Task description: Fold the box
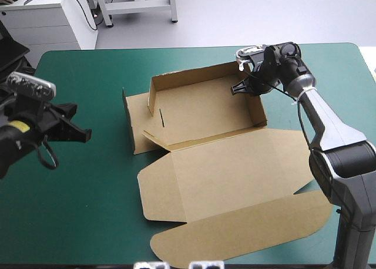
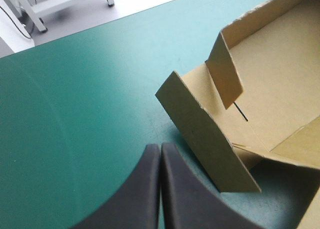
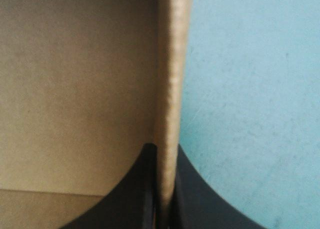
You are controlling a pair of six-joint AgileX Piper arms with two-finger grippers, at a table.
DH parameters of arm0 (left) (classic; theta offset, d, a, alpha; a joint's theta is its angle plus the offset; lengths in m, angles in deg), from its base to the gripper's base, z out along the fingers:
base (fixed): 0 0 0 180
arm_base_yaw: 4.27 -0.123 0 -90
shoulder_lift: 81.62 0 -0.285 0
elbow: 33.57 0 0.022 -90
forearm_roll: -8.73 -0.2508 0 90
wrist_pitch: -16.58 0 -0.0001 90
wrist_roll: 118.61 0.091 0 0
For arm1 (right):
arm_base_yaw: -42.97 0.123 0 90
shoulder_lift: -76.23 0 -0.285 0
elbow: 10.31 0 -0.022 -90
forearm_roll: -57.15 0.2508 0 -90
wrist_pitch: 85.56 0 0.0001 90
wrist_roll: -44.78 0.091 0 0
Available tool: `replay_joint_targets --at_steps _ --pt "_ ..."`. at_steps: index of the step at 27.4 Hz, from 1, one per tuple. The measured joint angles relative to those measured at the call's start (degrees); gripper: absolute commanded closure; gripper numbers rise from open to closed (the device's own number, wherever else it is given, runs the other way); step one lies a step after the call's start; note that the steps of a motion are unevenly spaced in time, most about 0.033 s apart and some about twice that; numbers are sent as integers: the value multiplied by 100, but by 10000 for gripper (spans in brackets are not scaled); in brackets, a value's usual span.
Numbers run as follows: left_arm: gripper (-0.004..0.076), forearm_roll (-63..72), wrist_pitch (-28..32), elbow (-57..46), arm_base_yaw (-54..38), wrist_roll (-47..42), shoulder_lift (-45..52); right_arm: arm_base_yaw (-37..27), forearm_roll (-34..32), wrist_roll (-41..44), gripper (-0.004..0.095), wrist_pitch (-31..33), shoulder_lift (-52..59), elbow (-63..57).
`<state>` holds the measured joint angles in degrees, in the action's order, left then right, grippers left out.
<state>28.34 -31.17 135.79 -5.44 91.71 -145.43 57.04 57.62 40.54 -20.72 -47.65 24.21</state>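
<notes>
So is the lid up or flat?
Flat: the lid lies spread on the table, while the box's far wall stands up.

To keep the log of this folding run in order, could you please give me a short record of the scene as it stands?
box: open tray on the table
lid: flat, toward the near edge
walls: far wall and right wall upright; left wall raised, tilted
left gripper: shut, empty, over the table left of the box
right gripper: shut on the right wall, near the far corner
</notes>
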Motion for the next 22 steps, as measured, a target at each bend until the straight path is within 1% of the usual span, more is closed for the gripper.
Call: replay_joint_targets --at_steps 4,6,10,12,14,15,17,20,22 --pt "733 -196 642 -1126 0 -111 933 -6 -12 33 908 -240 -223 47" --pt "733 -464 841 -1723 0 -389 1373 -6 -47 33 908 -269 -276 36" --pt "733 -1222 943 -2664 0 -1184 2027 -17 -93 67 908 -171 -289 -197" --pt "733 -1483 937 -3020 0 -1457 2298 -37 -47 74 908 -284 -243 -393" --pt "733 -1598 927 -3237 0 -1586 2601 -50 5 74 908 -458 -138 -665" --pt "733 -1642 906 -3335 0 -1647 2874 -56 16 67 908 -679 -21 -934" --pt "733 -1662 880 -3355 0 -1705 3062 -56 16 67 908 -808 66 -1109" --pt "733 -1681 751 -3355 75 -1783 3226 -56 44 15 897 -865 118 -1196" --pt "733 -1686 737 -3355 188 -1790 3234 -56 56 -51 854 -864 126 -1195"
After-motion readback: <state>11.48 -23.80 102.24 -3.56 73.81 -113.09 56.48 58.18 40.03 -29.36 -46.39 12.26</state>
